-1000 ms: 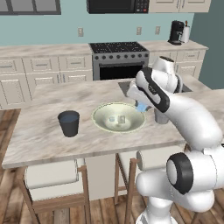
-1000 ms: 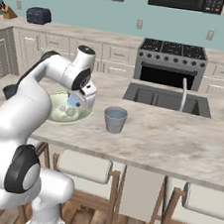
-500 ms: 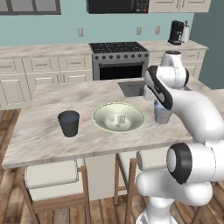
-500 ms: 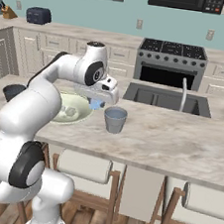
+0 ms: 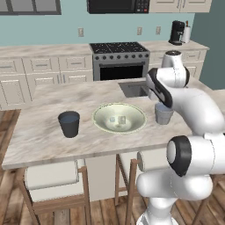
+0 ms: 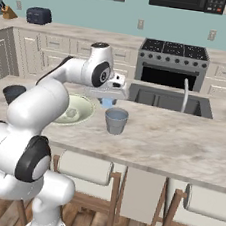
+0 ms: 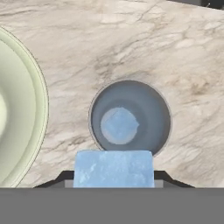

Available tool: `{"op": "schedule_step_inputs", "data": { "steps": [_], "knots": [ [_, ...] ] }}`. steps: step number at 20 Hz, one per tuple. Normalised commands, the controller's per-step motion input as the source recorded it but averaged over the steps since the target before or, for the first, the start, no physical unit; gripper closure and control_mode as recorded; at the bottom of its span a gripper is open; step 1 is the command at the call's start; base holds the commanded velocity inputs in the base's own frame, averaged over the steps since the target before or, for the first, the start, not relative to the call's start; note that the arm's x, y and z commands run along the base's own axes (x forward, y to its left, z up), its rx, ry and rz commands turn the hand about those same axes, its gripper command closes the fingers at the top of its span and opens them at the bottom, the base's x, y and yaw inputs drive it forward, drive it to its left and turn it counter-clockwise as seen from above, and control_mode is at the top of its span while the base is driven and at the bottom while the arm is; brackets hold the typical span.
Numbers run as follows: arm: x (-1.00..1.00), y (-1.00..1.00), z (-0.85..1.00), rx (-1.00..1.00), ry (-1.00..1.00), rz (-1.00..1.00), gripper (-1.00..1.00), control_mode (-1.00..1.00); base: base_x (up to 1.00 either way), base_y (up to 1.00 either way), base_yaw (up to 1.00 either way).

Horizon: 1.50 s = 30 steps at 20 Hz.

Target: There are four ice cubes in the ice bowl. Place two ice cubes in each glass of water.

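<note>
Clamped between the gripper (image 7: 113,180) jaws: one ice cube (image 7: 113,169), poised directly above the lighter grey glass (image 7: 130,117), mouth open below. Beside it, the ice bowl (image 5: 102,126) with two cubes; beyond, well apart, the dark glass (image 5: 69,124).

Ice cube (image 7: 113,168) above grey glass (image 7: 130,118)

I see one pale-blue ice cube (image 7: 113,168) held just above the grey glass (image 7: 130,117), over its near rim; the glass stands upright on the counter, right of the bowl (image 5: 119,119). Its water looks bluish. The wide cream-green bowl sits mid-counter with two cubes (image 5: 117,119) lying side by side at its bottom. The dark glass (image 5: 69,124) stands upright to the bowl's left, well apart from the grey one.
</note>
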Motion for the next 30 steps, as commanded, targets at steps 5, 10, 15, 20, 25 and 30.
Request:
{"op": "schedule_step_inputs", "data": {
  "steps": [5, 10, 15, 20, 25, 30],
  "knots": [
    [0.26, -0.12, -0.03, 0.0, -0.05, 0.01, 1.0, -1.0, 0.0, 0.0, 0.0],
    [0.04, -0.44, -0.07, 0.0, -0.02, 0.0, 1.0, -1.0, 0.0, 0.0, 0.0],
    [0.01, -0.06, -0.08, 0.0, -0.02, 0.0, 1.0, -1.0, 0.0, 0.0, 0.0],
    [0.26, 0.01, -0.17, 0.0, -0.02, 0.0, 1.0, -1.0, 0.0, 0.0, 0.0],
    [0.06, 0.01, -0.22, 0.0, 0.0, 0.0, 1.0, -1.0, 0.0, 0.0, 0.0],
    [0.0, 0.0, -0.21, 0.01, 0.0, 0.0, 1.0, -1.0, 0.0, 0.0, 0.0]
  ]
}}
